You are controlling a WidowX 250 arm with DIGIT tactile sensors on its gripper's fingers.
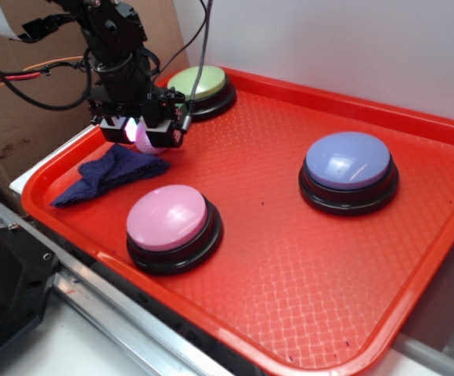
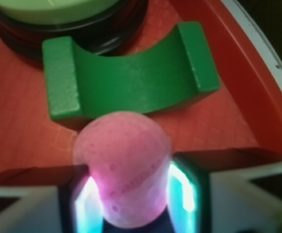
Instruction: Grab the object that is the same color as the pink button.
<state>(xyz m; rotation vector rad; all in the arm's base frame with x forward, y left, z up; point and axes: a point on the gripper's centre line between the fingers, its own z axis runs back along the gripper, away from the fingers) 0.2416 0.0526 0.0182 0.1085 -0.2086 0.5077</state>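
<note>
The pink dimpled ball (image 2: pixel 124 165) is squeezed between my two glowing fingers, bulging out past their tips. In the exterior view the gripper (image 1: pixel 145 135) hangs at the tray's back left, shut on the ball (image 1: pixel 149 139), just above the dark blue cloth (image 1: pixel 106 174). The pink button (image 1: pixel 168 219) sits near the tray's front left, well apart from the gripper. In the wrist view a green notched block (image 2: pixel 131 77) lies just beyond the ball.
A red tray (image 1: pixel 305 258) carries everything. The pale green button (image 1: pixel 198 84) stands at its back left, directly behind the gripper and the green block. A lavender-blue button (image 1: pixel 347 163) sits at the right. The tray rim (image 2: pixel 257 92) curves close on the right in the wrist view.
</note>
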